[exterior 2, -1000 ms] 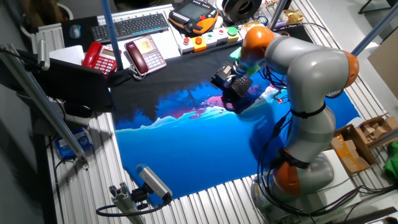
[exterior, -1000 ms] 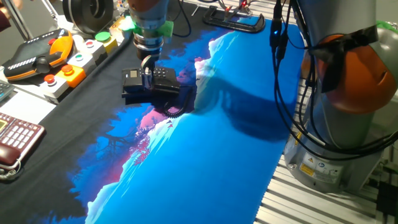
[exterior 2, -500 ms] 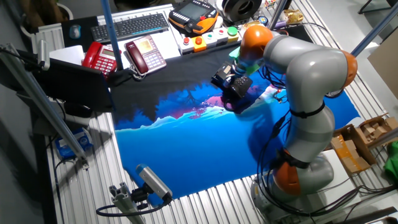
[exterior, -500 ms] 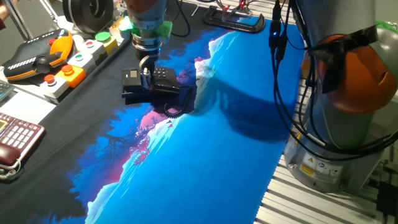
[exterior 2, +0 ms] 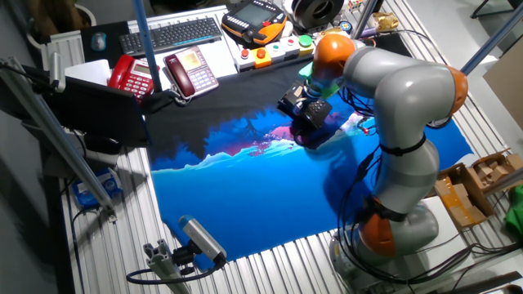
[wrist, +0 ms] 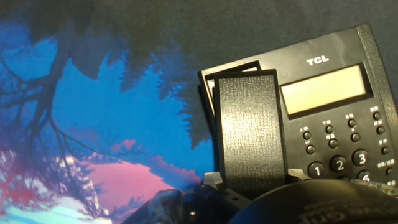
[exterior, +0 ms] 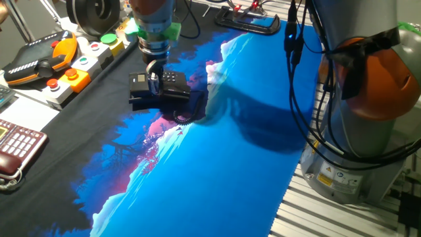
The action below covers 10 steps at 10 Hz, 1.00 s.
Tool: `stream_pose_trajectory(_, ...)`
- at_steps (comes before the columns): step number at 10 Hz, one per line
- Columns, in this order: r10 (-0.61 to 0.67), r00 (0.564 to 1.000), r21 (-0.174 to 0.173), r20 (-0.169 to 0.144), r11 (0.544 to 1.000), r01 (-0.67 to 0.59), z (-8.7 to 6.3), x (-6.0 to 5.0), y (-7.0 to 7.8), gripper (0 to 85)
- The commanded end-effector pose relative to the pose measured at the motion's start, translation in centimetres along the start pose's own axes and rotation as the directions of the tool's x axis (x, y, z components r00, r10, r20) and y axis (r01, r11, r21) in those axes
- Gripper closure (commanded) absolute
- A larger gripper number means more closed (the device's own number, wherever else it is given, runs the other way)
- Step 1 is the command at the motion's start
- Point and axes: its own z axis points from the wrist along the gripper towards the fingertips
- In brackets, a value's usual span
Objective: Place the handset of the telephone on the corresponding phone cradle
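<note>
The black telephone (exterior: 172, 84) rests where the black and blue parts of the cloth meet, its coiled cord (exterior: 184, 117) trailing toward me. My gripper (exterior: 154, 79) points straight down onto its near long side, where the handset (exterior: 141, 100) shows as a long black block. In the other fixed view the gripper (exterior 2: 311, 104) hangs over the same telephone (exterior 2: 304, 122). The hand view shows the black textured handset between the finger tips, over the phone cradle (wrist: 208, 76), left of the display and keypad (wrist: 336, 158). The jaws are about half open, closed on the handset.
An orange-and-black controller (exterior: 39, 62) and a button box (exterior: 82, 66) sit at the back left. A dark red and cream phone (exterior: 16, 148) lies at the left edge. The arm's base (exterior: 368, 112) and hanging cables (exterior: 296, 72) fill the right side.
The gripper has stayed in place over the telephone. The telephone and its cord have not moved.
</note>
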Motion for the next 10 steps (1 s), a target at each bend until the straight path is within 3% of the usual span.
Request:
stream_pose_trajectory(1,-0.011,1.0,0.001,0.002,1.0,0.011,0.0,-0.03,0.04,84.3)
stream_pose_trajectory(2,-0.009,1.0,-0.012,0.003,1.0,0.009,0.0,-0.03,0.04,84.3)
stream_pose_trajectory(7,-0.01,1.0,-0.003,0.008,1.0,0.01,0.0,-0.03,0.04,84.3)
stream_pose_trajectory(10,-0.008,1.0,-0.017,0.012,1.0,0.008,0.0,-0.03,0.04,84.3)
